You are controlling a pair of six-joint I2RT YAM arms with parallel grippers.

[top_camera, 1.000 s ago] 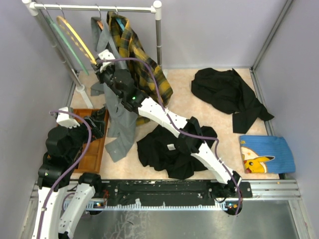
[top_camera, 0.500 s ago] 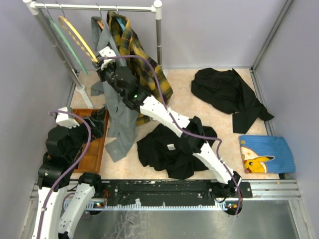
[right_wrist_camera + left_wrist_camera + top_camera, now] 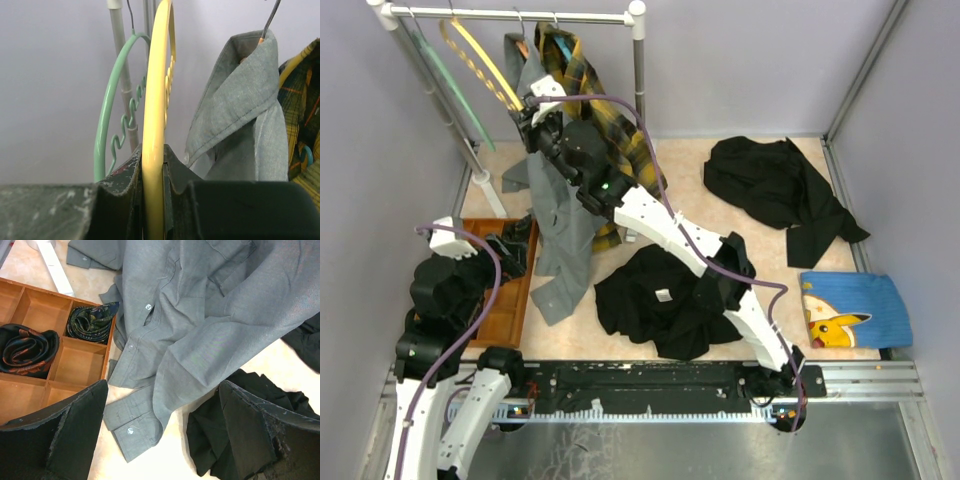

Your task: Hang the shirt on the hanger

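The black shirt (image 3: 660,305) lies crumpled on the floor mid-front, its small white label showing; its edge shows in the left wrist view (image 3: 220,440). The yellow hanger (image 3: 480,55) hangs on the rail at the back left. My right gripper (image 3: 532,108) is shut on its lower bar; in the right wrist view the yellow hanger (image 3: 156,100) runs straight up between the closed fingers of my right gripper (image 3: 153,200). My left gripper (image 3: 520,248) is open and empty, hovering above the wooden tray, and in the left wrist view the left gripper (image 3: 167,440) sits above a grey sleeve cuff.
A pale green hanger (image 3: 445,85) hangs left of the yellow one. A grey shirt (image 3: 555,200) and a plaid shirt (image 3: 595,95) hang from the rail (image 3: 520,15). Another black garment (image 3: 775,185) and a blue printed cloth (image 3: 850,310) lie right. A wooden tray (image 3: 505,305) holds rolled ties.
My right gripper has moved up and toward the back wall with the yellow hanger, which has swung higher along the rail. The left arm has barely moved.
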